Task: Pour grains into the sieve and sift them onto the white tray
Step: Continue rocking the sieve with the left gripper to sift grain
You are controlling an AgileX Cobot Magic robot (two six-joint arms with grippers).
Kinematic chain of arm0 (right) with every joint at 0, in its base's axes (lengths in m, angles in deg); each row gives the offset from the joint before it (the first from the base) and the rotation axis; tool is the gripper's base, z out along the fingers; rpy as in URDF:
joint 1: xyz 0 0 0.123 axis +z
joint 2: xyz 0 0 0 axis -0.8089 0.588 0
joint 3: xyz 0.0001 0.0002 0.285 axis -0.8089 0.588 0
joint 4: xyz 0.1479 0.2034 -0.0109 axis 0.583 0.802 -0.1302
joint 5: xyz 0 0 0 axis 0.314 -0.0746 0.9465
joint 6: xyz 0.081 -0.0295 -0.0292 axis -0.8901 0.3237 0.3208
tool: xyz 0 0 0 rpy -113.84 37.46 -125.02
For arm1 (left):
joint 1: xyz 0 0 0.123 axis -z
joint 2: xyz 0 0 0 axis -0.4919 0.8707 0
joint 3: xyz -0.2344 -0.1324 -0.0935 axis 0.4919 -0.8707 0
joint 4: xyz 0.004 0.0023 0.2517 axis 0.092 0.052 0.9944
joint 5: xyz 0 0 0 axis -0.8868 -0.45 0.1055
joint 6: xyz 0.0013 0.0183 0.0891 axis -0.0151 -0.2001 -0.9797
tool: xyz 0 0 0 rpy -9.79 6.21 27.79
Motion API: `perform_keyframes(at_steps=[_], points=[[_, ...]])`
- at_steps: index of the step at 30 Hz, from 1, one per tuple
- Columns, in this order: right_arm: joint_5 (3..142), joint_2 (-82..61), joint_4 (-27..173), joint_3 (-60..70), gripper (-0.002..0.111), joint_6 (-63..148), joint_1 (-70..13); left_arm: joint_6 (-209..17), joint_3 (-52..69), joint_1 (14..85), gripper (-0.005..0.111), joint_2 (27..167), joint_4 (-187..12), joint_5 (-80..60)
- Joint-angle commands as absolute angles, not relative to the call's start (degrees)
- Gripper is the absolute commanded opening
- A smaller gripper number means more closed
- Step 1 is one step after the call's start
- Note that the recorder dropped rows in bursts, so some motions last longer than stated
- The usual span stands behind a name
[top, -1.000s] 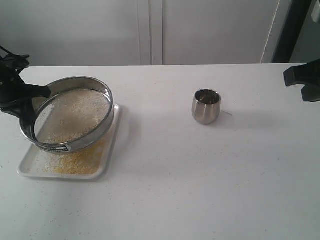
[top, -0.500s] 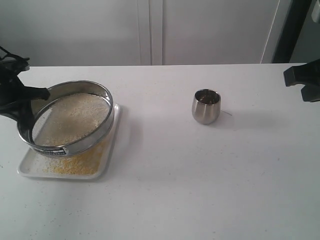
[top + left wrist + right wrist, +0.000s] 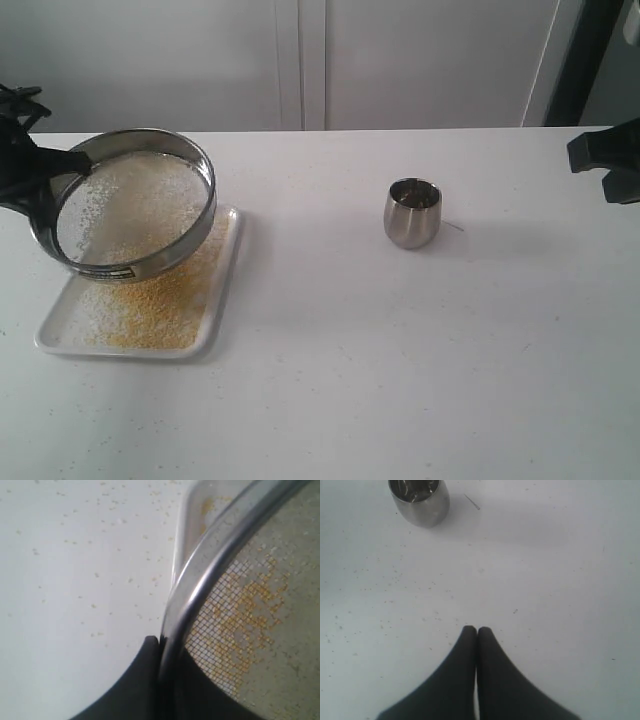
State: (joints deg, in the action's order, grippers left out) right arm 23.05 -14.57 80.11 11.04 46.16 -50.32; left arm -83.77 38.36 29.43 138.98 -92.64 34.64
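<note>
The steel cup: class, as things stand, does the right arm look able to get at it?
Probably yes. The steel cup stands upright and alone on the table, with nothing between it and the right end effector. That end effector is shut and empty, so it would have to open first.

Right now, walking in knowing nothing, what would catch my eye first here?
The big round sieve, held tilted by its rim in the left hand over the white tray at the left of the table. Yellow grains cover that tray beneath it. A small steel cup stands alone mid-table.
</note>
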Motion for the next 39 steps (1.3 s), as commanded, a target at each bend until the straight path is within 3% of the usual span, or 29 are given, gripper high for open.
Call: perform_keyframes(at_steps=[1, 6, 11, 16, 39], points=[[23.3, -14.9, 80.0, 11.2, 0.000, 46.2, -50.6, -85.4, 37.7, 30.6, 0.000, 137.8, -92.9, 48.8], [23.3, -14.9, 80.0, 11.2, 0.000, 46.2, -50.6, -82.8, 37.2, 31.8, 0.000, 139.2, -92.2, 33.5], [23.4, -14.9, 80.0, 11.2, 0.000, 46.2, -50.6, -84.3, 37.7, 31.9, 0.000, 140.3, -93.7, 44.1], [23.7, -14.9, 80.0, 11.2, 0.000, 46.2, -50.6, -84.1, 37.4, 31.9, 0.000, 140.3, -91.5, 39.4], [24.4, -14.9, 80.0, 11.2, 0.000, 46.2, -50.6, -84.1, 37.4, 33.1, 0.000, 136.7, -95.8, 43.6]])
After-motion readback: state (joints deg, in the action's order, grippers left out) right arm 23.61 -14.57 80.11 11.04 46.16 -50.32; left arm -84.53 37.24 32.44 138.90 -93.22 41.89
